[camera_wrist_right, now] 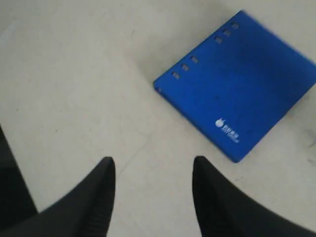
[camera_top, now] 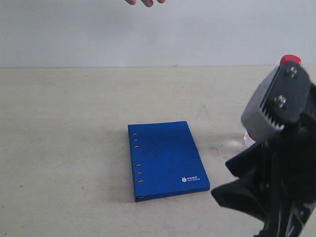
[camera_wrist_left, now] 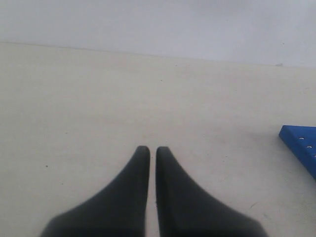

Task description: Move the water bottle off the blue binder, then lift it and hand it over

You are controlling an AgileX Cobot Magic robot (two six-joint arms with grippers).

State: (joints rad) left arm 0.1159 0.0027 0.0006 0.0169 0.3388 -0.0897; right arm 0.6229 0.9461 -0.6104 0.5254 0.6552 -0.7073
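Judging handling first: the water bottle [camera_top: 290, 61] is prob. behaving as a lightish, thin-walled thing w/ smooth plastic, denting under a hard squeeze & slipping if pinched at the taper. So I'm favouring a hold round the mid body, below the red cap [camera_top: 291, 59], w/ moderate force; fill level isn't showing, so weight is only a guess. It's sitting off the blue binder [camera_top: 167, 159], to the right of it in the exterior view, mostly hiding behind the right arm [camera_top: 276, 168]. Only the cap is showing clearly, so upright vs tilted I can't tell. The binder is lying flat & closed on the tabletop [camera_top: 64, 128], nothing resting on it. At this moment the right pincer [camera_wrist_right: 153, 165] is about half open & carrying nothing, hovering near the binder's logo corner; the left pincer [camera_wrist_left: 153, 150] is sitting nearly closed, just a slit, also w/ nothing in it. Counting: 1 bottle, 1 binder, 2 pincers, 1 person's hand [camera_top: 145, 2] peeking in at the top edge.
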